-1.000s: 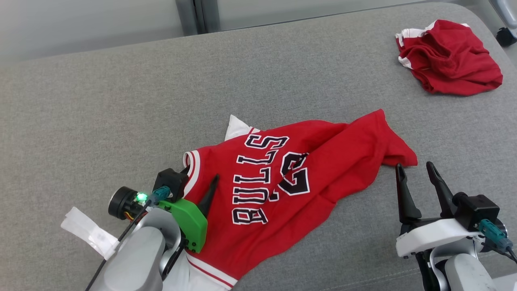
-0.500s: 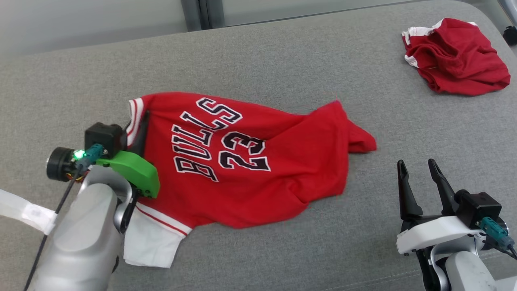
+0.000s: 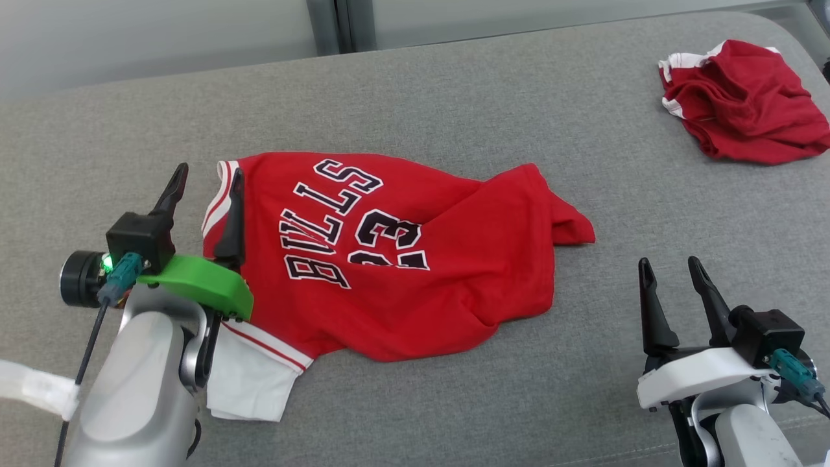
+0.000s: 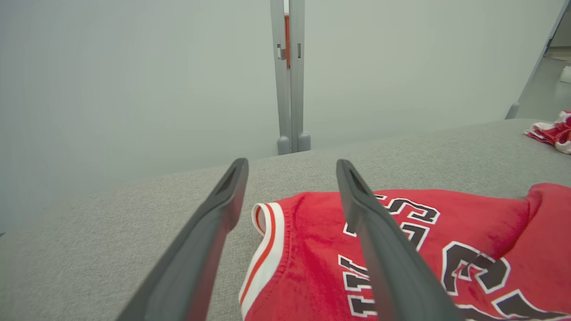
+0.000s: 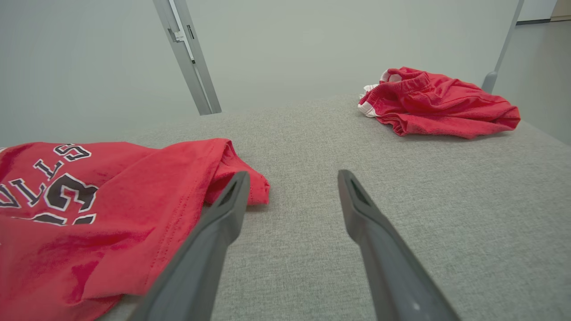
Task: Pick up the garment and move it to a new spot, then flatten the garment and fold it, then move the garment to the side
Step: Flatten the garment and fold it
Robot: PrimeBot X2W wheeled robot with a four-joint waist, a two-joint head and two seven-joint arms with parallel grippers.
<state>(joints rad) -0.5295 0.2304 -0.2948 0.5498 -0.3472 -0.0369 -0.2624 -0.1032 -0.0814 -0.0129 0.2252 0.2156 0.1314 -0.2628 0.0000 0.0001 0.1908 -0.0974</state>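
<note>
Left end effector (image 3: 209, 172) just let go of the jersey (image 3: 421, 285), right end effector (image 3: 668, 262) is open too. The 23 is half folded under.

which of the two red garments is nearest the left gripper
The jersey printed BULLS 23, its striped edge right at the left gripper; the other, a plain crumpled red bundle, lies far toward the right corner.

Jersey (image 3: 402, 259) mid-pad (image 3: 454, 97), shorts (image 3: 746, 107) at the far right corner.
The jersey lies left of centre, well apart from the shorts. The left gripper (image 3: 209, 176) straddles the jersey's left edge, one finger over the cloth and one over bare pad. The right gripper (image 3: 668, 264) hovers at the near right, apart from the jersey.
</note>
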